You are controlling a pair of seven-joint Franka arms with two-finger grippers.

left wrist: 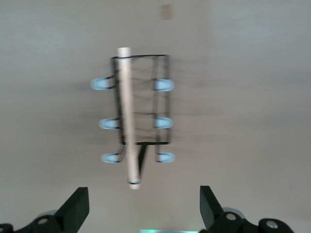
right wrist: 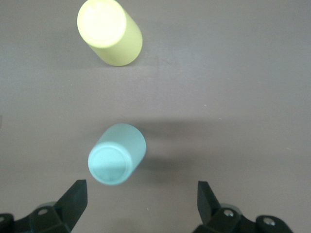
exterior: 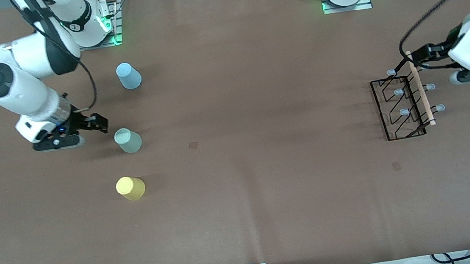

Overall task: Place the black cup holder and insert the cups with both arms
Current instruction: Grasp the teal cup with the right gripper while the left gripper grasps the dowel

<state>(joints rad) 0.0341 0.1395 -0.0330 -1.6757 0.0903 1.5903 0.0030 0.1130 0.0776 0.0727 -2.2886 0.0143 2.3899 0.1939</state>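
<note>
The black cup holder stands on the table at the left arm's end, its wooden rod along the top and pale capped prongs at both sides. It also shows in the left wrist view. My left gripper is open and empty in the air, by the rod's end that lies farther from the front camera; in its own view the rod's tip lies just ahead of it. My right gripper is open and empty beside the mint cup, which lies just ahead of it in its own view.
The pale blue cup stands farther from the front camera than the mint one, the yellow cup nearer. The yellow cup also shows in the right wrist view. Brown paper covers the table.
</note>
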